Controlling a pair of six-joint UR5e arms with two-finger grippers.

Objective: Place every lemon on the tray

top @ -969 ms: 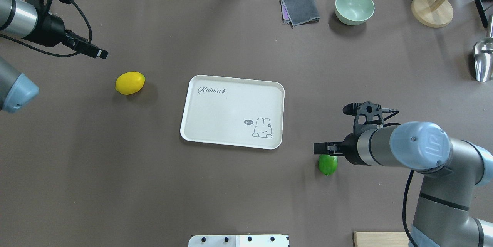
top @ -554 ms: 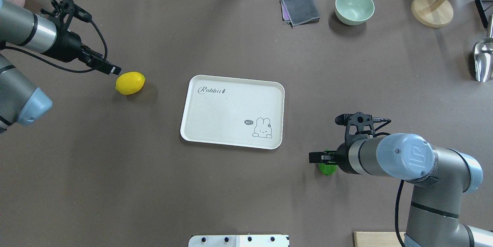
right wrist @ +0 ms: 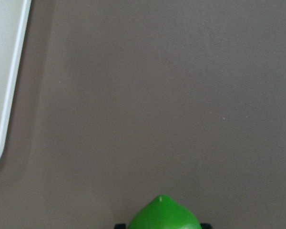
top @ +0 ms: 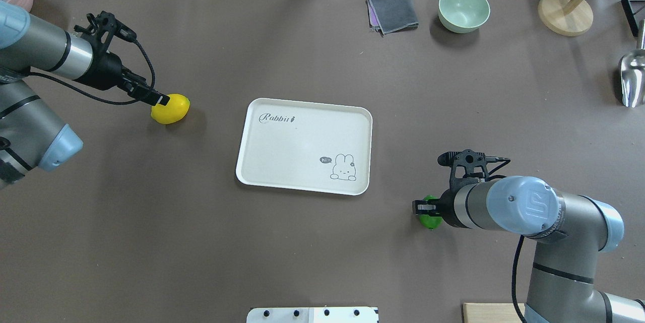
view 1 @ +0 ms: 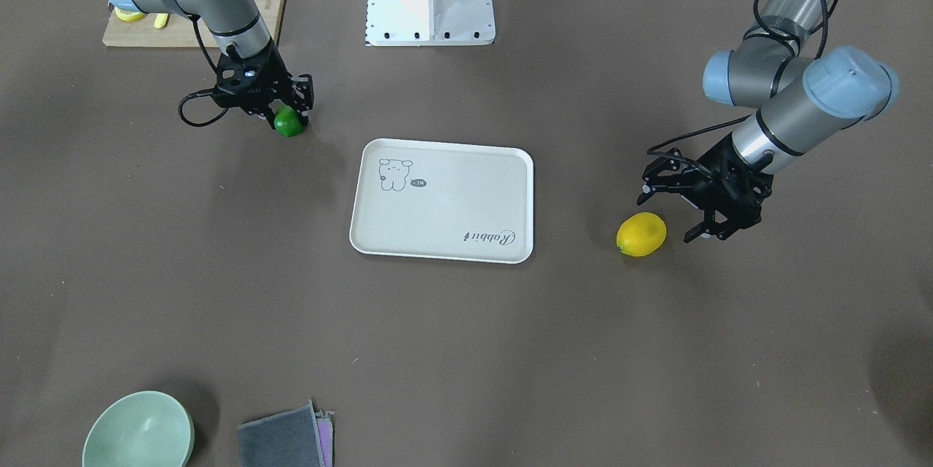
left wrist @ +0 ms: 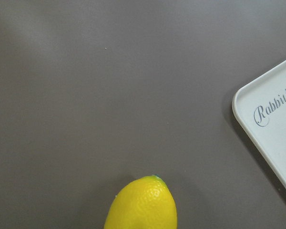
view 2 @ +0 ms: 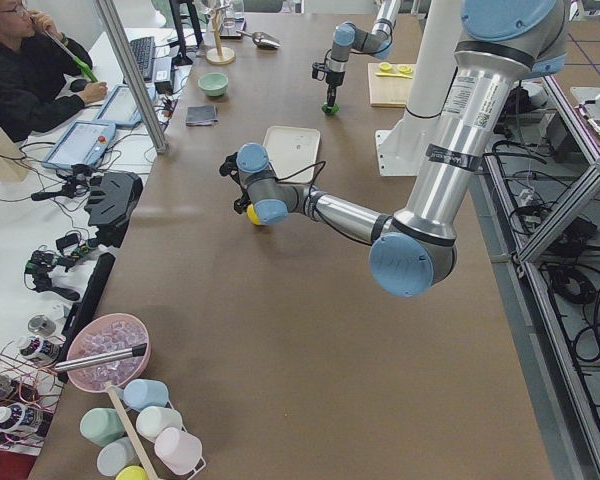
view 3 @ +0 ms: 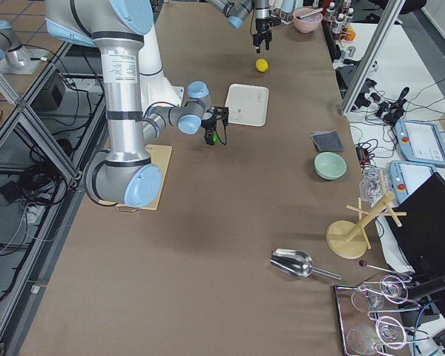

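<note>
Green lemon [top: 431,222] half under right gripper [top: 421,207]; yellow lemon [left wrist: 143,205] partly outside wrist view

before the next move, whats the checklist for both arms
1. Tray empty, ready for the lemons: ok.
2. Right gripper straddles the green lemon, with a finger either side in the right wrist view: ok.
3. Right fingers clamped on it: cannot tell.
4. Left gripper fingers open: ok.
5. Left gripper centred over the yellow lemon: not ok. It sits at the lemon's outer side, away from the tray.
6. Bare table between each lemon and the tray: ok.
</note>
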